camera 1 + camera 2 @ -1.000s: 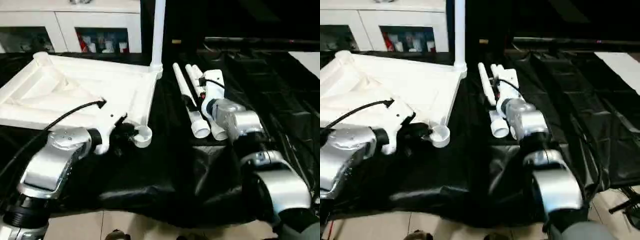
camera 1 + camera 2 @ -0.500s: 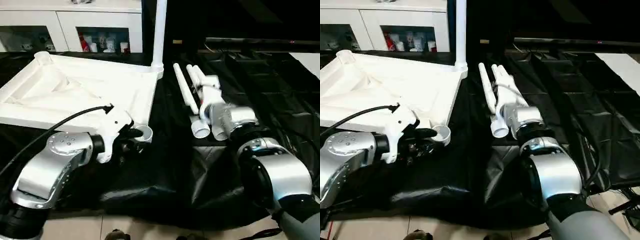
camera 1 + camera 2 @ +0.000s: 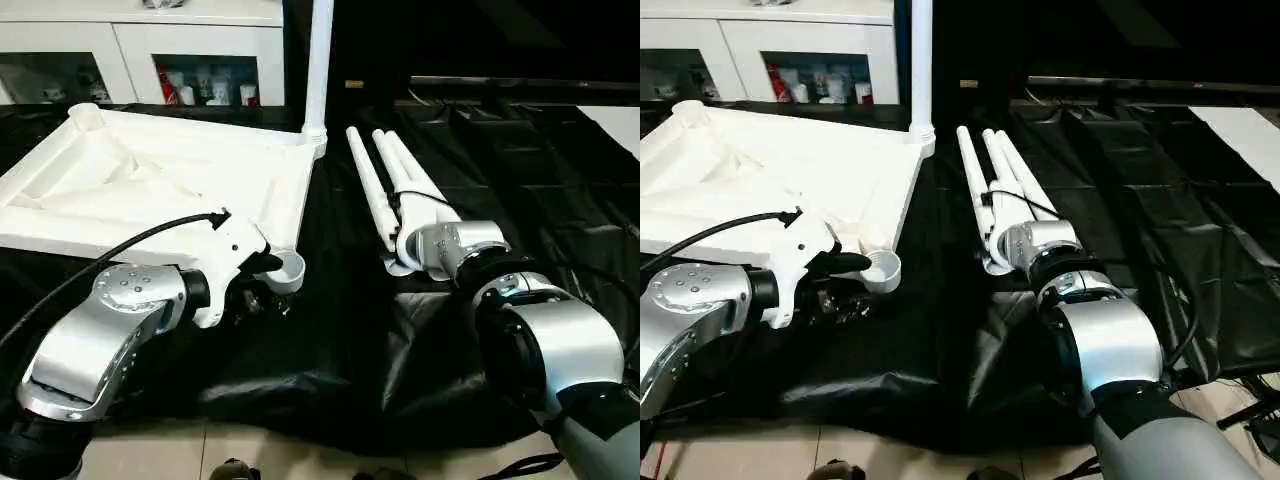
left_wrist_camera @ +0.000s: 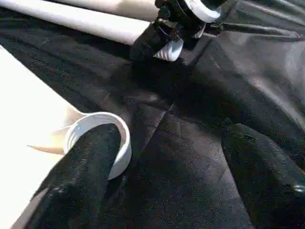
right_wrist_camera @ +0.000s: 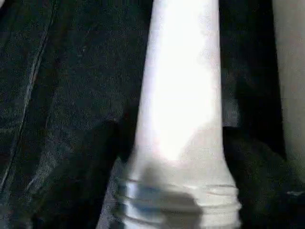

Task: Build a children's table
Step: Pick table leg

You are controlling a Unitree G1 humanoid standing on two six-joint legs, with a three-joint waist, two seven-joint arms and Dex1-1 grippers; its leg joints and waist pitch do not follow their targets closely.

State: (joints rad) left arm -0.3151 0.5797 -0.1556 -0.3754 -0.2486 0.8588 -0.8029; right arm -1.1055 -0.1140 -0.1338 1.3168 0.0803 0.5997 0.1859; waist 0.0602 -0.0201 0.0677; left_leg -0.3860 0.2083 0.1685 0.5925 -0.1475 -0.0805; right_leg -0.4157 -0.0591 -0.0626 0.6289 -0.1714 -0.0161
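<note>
The white table top (image 3: pixel 150 180) lies underside up on black cloth. One leg (image 3: pixel 320 60) stands upright in its far right corner socket. Three more legs (image 3: pixel 385 180) lie side by side on the cloth to the right. My left gripper (image 3: pixel 265 285) is open at the near right corner socket (image 3: pixel 288 270). In the left wrist view one finger (image 4: pixel 90 162) rests across that socket (image 4: pixel 95 116), and the other stands far off over the cloth. My right gripper (image 3: pixel 415 255) is at the legs' thick ends. The right wrist view looks along one leg (image 5: pixel 183 95) from its threaded end.
A white cabinet (image 3: pixel 150 50) with glass doors stands behind the table top. The black cloth (image 3: pixel 350 340) is creased and hangs over the near edge above a tiled floor (image 3: pixel 300 450). A black cable (image 3: pixel 130 235) runs along my left forearm.
My left gripper has opened wide beside the near corner socket. My right gripper has moved down at the lying legs' thick ends.
</note>
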